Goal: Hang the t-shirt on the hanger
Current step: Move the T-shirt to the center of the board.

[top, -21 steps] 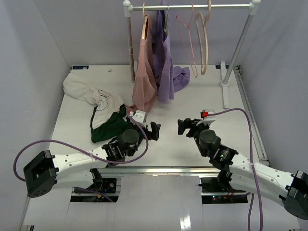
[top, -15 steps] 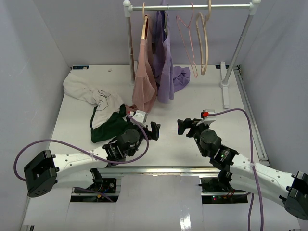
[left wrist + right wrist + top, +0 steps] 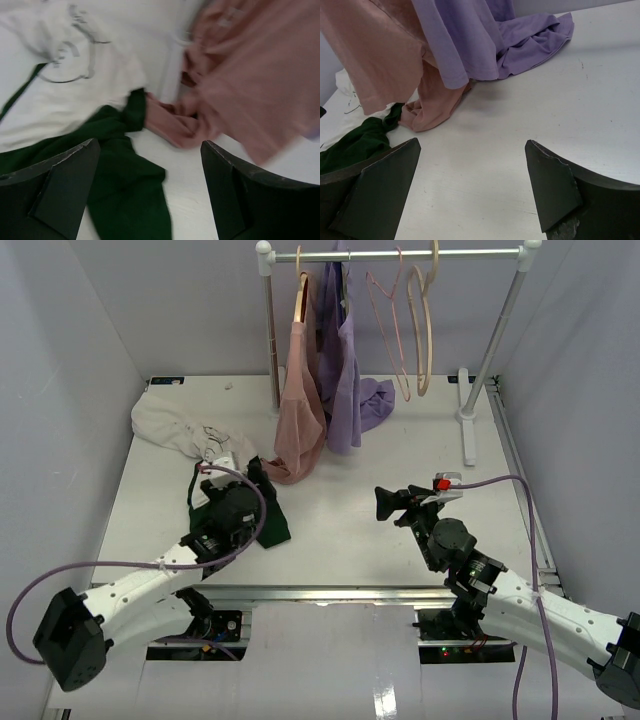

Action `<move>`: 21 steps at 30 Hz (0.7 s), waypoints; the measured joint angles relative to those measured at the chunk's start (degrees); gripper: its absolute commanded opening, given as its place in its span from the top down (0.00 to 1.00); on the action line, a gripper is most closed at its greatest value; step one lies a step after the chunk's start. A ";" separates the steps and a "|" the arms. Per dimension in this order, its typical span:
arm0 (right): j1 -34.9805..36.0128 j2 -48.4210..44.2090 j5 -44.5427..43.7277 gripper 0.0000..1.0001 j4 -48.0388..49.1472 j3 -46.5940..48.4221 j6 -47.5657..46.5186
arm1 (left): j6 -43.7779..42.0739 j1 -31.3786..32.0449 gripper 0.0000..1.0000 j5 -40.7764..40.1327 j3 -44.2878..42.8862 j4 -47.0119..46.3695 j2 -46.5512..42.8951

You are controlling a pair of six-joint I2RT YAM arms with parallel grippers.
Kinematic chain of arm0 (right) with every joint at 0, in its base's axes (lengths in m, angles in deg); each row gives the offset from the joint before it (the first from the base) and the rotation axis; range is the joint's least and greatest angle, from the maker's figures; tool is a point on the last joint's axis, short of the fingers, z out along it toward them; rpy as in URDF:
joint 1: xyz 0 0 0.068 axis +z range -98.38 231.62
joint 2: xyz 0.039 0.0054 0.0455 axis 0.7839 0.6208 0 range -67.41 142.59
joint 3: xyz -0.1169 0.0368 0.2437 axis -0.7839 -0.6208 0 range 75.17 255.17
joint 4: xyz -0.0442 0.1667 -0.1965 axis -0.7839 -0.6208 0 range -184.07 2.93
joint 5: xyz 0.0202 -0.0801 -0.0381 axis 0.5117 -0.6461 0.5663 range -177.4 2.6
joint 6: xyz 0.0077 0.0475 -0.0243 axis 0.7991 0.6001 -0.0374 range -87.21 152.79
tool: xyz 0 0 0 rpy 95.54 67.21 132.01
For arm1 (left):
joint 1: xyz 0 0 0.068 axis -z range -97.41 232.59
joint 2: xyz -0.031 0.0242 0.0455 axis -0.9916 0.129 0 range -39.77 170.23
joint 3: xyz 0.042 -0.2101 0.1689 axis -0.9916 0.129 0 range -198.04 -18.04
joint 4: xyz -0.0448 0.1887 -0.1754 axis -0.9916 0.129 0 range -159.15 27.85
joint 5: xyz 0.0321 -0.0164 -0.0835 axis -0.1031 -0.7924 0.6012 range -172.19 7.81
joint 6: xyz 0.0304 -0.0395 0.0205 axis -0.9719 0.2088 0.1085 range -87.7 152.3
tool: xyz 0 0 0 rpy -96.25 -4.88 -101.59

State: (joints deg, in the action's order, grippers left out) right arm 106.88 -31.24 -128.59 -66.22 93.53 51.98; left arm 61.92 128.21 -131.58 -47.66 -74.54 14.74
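Starting at my left: the t-shirt [image 3: 185,430] lies crumpled on the table [image 3: 340,540] toward ten o'clock. Its cream body is bunched up, and a dark green sleeve trails down to the dusty-pink garment [image 3: 300,415]. My left gripper [image 3: 150,145] hangs well above that green fabric with its jaws spread wide and nothing between them. The fingers do not touch the cloth.

Moving right, the pink garment and the lilac one [image 3: 345,380] hang from the rail [image 3: 400,254] at twelve o'clock, their hems pooling on the table. The hanger [image 3: 385,330] is on the rail at about one o'clock, bare, just beside the wooden hanger [image 3: 425,330].

My right gripper [image 3: 385,503] hovers over bare table near four o'clock, jaws apart and empty.

By my reckoning nothing of the task is done. The shirt is ungrasped and the hanger is untouched, so the picking up, fetching and threading all remain.
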 measured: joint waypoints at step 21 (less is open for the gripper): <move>0.01 0.30 1.77 0.07 0.27 -0.72 -0.14 | 11.34 -19.35 1.00 23.97 1.60 2.40 21.93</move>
State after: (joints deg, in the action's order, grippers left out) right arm 106.89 -30.94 -126.82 -65.95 92.82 51.84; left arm 73.26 108.87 -107.61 -46.06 -72.14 36.67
